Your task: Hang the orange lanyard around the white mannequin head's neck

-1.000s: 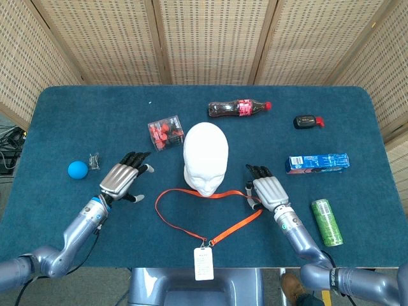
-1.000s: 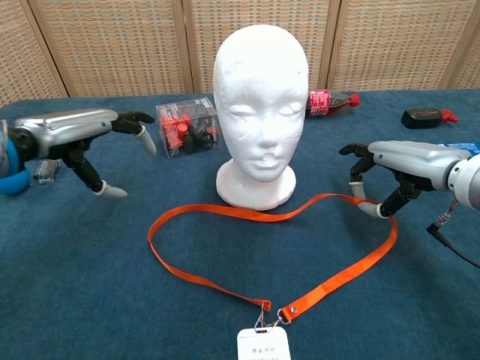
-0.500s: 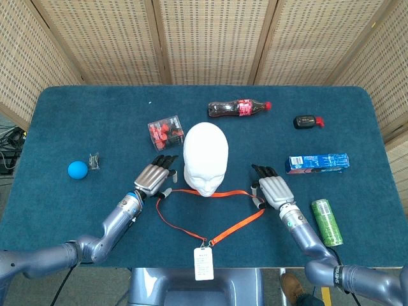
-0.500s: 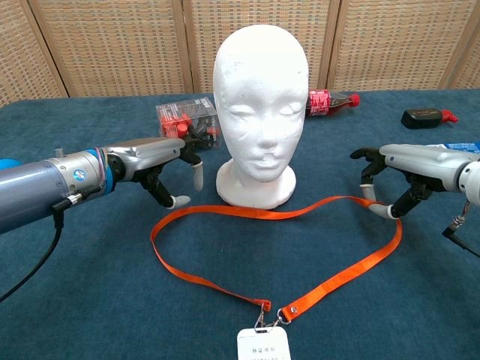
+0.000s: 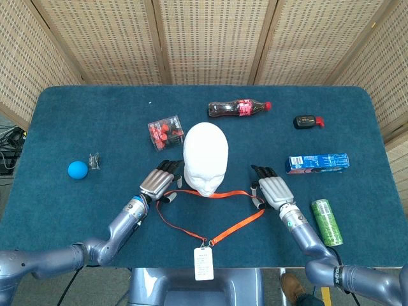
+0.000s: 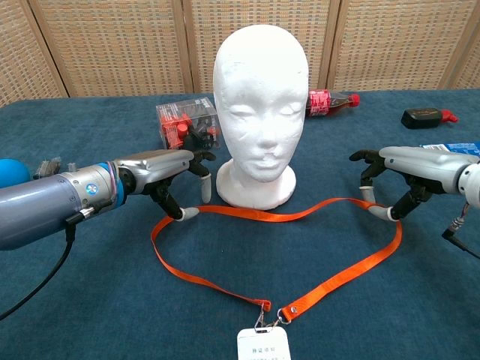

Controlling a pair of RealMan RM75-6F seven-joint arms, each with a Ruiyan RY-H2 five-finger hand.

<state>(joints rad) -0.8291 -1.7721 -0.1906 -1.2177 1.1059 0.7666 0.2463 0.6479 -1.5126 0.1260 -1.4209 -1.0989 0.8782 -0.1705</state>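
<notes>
Head [image 5: 205, 157] [image 6: 260, 109] upright mid-table, face toward the near edge. Lanyard [image 5: 224, 211] [image 6: 330, 255] flat on the cloth before the head, not around the neck: far stretch of the loop just in front of the head's base, both sides running back toward the near edge and meeting at a clip, with a white badge [image 5: 203, 262] [image 6: 263, 344] at the table's near edge.

Left hand [image 5: 160, 180] [image 6: 166, 174] just left of the head's base, palm down, fingers apart and curved down, one fingertip [image 6: 188, 214] at the strap's left end. Cannot tell whether that tip is on the strap or only beside it; nothing seen clasped.

Right hand [image 5: 270, 188] [image 6: 405, 171] right of the head, a little farther off, also palm down with fingers spread and bent, tips right by the strap's right bend. Strap pinched between thumb and fingertip.

Left and behind the head, a clear box [image 5: 166, 132] [image 6: 185, 124] of red pieces. Behind the head, a cola bottle [image 5: 240, 108] [image 6: 330, 101] on its side. Far right and behind, a small black item [image 5: 308, 121] [image 6: 427, 117]. Right of the head, a blue carton [image 5: 317, 163] and, nearer the edge, a green can [image 5: 326, 222]. Far left of the head, a blue ball [image 5: 78, 169] [image 6: 12, 171] with a small clip [image 5: 95, 160] beside it.
</notes>
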